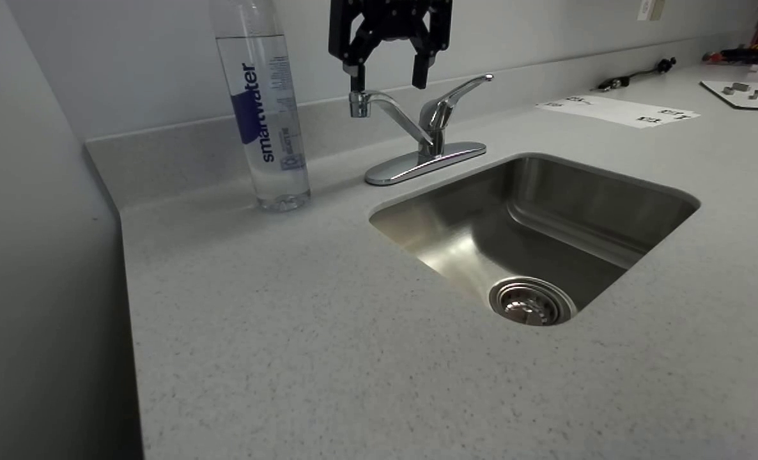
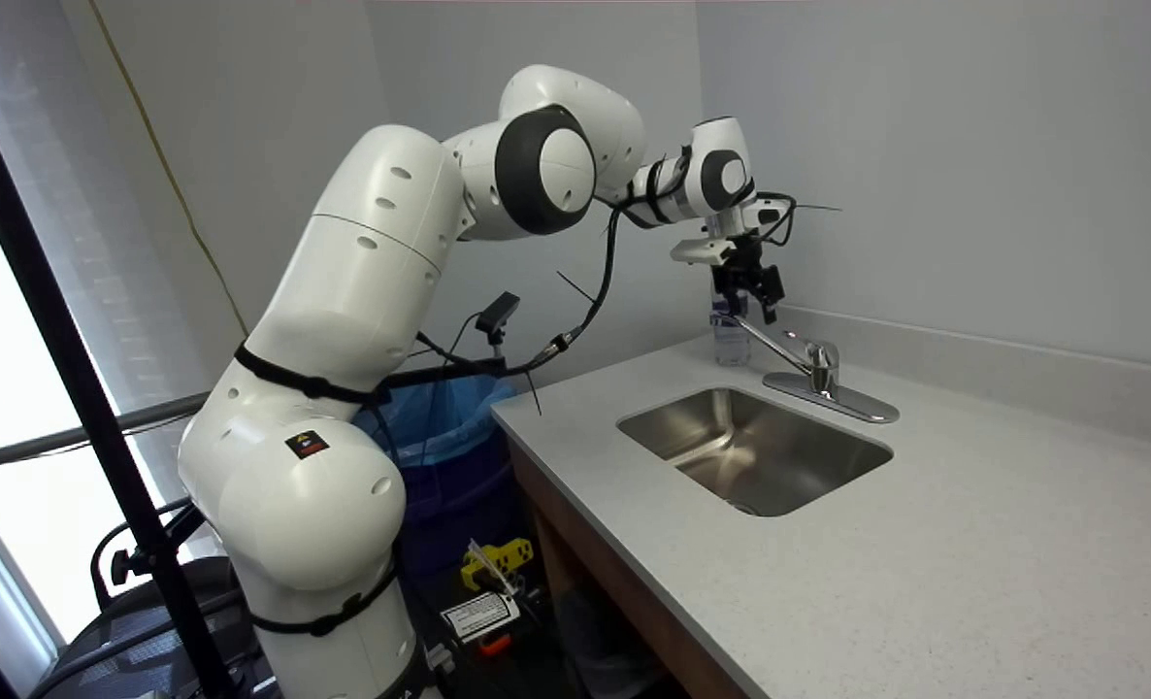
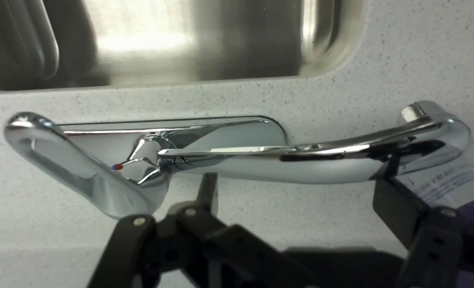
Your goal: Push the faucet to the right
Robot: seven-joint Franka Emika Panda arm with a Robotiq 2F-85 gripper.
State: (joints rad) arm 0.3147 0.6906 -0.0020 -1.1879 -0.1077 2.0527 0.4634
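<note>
The faucet is chrome, with an oval base plate, a lever handle and a thin spout; it shows in both exterior views (image 1: 431, 145) (image 2: 821, 369) and in the wrist view (image 3: 321, 160). Its spout points toward the water bottle's side, off the basin, leftward in an exterior view. My gripper (image 1: 388, 82) is open and empty, pointing down just above and behind the spout; it also shows in an exterior view (image 2: 752, 309). In the wrist view the gripper (image 3: 298, 188) has one fingertip overlapping the spout near its outlet; contact cannot be told. The other finger is near the lever.
A tall clear water bottle (image 1: 264, 115) stands beside the spout's end, close to one finger in the wrist view (image 3: 461, 188). A steel sink (image 1: 456, 236) lies in front of the faucet. A backsplash (image 2: 1003, 349) runs behind it. Papers (image 1: 615, 110) lie farther along the counter.
</note>
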